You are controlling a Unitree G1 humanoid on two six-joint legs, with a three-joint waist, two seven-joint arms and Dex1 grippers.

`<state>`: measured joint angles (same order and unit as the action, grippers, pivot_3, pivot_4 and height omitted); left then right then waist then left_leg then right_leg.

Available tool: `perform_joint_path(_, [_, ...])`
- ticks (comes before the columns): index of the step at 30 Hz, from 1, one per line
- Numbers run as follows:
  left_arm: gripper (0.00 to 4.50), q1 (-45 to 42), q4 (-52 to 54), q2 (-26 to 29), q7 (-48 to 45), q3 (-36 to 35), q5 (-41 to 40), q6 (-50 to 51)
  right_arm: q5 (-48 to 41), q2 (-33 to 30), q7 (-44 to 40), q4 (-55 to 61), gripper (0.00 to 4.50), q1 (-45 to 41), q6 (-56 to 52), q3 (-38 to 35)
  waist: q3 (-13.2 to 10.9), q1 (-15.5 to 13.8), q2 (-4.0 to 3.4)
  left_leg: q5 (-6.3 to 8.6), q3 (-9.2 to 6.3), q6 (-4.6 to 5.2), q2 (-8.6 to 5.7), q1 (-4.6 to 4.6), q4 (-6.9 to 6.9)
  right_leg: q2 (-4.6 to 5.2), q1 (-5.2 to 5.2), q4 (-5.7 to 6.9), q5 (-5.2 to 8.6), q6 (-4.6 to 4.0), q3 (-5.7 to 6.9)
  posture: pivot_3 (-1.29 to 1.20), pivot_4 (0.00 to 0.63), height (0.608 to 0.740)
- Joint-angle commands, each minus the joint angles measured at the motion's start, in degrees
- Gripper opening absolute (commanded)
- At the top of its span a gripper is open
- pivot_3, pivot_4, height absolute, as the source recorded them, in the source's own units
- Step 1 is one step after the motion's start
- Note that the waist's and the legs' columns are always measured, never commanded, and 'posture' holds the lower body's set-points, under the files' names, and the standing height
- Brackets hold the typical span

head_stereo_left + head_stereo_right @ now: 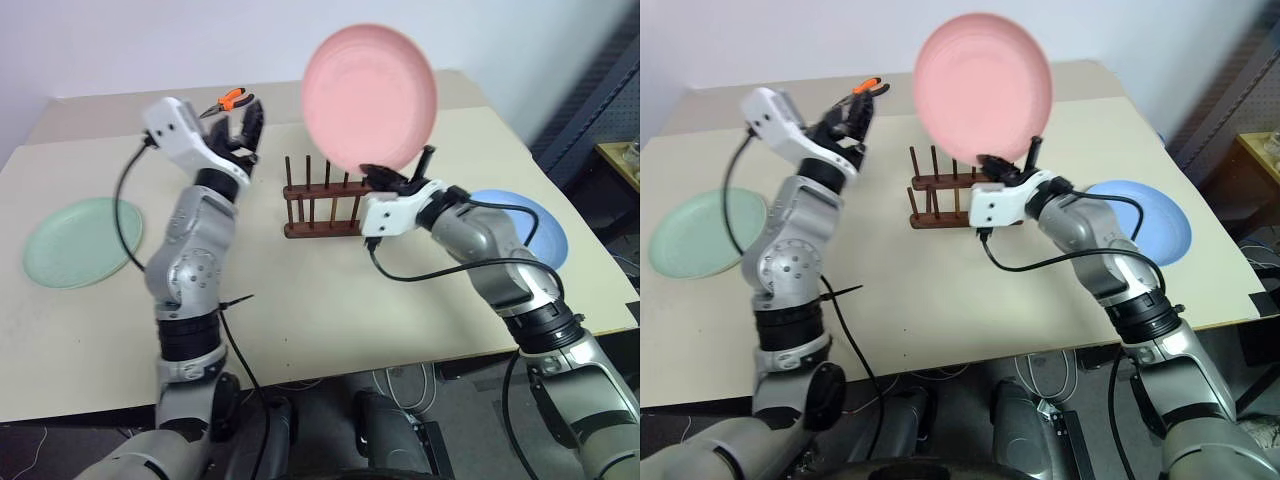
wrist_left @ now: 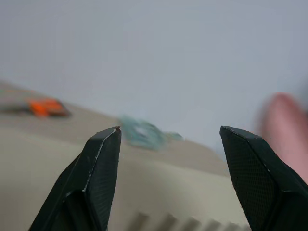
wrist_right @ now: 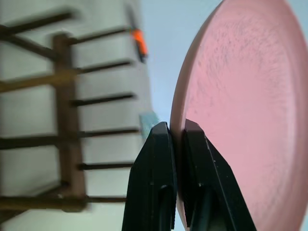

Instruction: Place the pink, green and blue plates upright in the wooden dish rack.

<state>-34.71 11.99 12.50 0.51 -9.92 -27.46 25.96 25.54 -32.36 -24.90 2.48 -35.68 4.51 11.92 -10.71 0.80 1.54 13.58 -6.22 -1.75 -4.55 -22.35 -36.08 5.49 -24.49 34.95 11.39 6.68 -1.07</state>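
The round pink plate (image 1: 369, 97) stood upright in the air, just above the right end of the small dark-brown wooden dish rack (image 1: 322, 199), which sat near the middle of the beige table (image 1: 330, 300) with its slots bare; the right gripper (image 3: 176, 132) was clamped on the pink plate's lower rim, one black finger on each face; the left gripper (image 2: 173, 139) hovered to the left of the rack, its fingers spread wide around nothing; the round pale-green plate (image 1: 82, 241) lay flat near the table's left edge; the round blue plate (image 1: 1150, 222) lay flat at the right, partly behind the right arm; orange-handled pliers (image 1: 230, 100) lay at the far side.
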Motion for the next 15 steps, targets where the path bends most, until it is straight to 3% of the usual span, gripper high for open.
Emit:
perform_joint_path(1, [3.4,6.3,0.7,8.1,-14.7,10.0,9.3,-8.8,-28.3,6.1,-7.0,11.8,0.0,1.6,-13.6,-12.3,0.0,0.0,-0.07,0.0,-0.01,0.01,0.04,0.0,0.01,0.0,0.0,0.0,0.0,-0.01,-0.02,0.0,0.15,0.739])
perform_joint_path(4, [3.4,11.7,3.5,11.0,-25.9,14.4,6.5,-10.8,-54.5,12.3,-5.3,19.0,0.0,-0.3,-32.1,-22.9,-0.1,-0.2,-0.17,0.04,-0.22,0.07,0.14,-0.02,-0.02,0.04,0.01,-0.04,-0.01,-0.03,-0.05,0.0,0.15,0.739])
perform_joint_path(7, [3.4,15.3,7.3,13.1,-34.0,17.9,4.6,-9.7,-68.7,12.7,-3.7,21.2,0.0,-0.6,-40.9,-28.3,-0.1,-0.2,-0.21,0.07,-0.3,0.11,0.14,-0.08,-0.06,0.08,0.02,-0.13,0.08,-0.29,-0.03,0.0,0.15,0.739])
perform_joint_path(10, [3.4,16.6,9.5,13.4,-36.8,19.2,3.1,-7.2,-73.9,11.5,-2.2,21.5,0.0,0.5,-45.2,-29.5,-0.2,-0.1,-0.34,0.07,-0.28,0.12,0.17,-0.05,-0.01,0.06,0.02,-0.17,0.08,-0.32,-0.01,0.0,0.15,0.739])
perform_joint_path(15, [3.4,17.2,11.0,12.3,-37.8,20.7,3.1,-5.1,-75.2,10.5,-1.7,20.6,0.0,3.0,-47.2,-28.1,-0.2,0.1,-0.5,0.07,-0.15,0.13,0.2,-0.03,0.0,0.05,-0.01,-0.15,0.08,-0.3,-0.02,0.0,0.15,0.739])
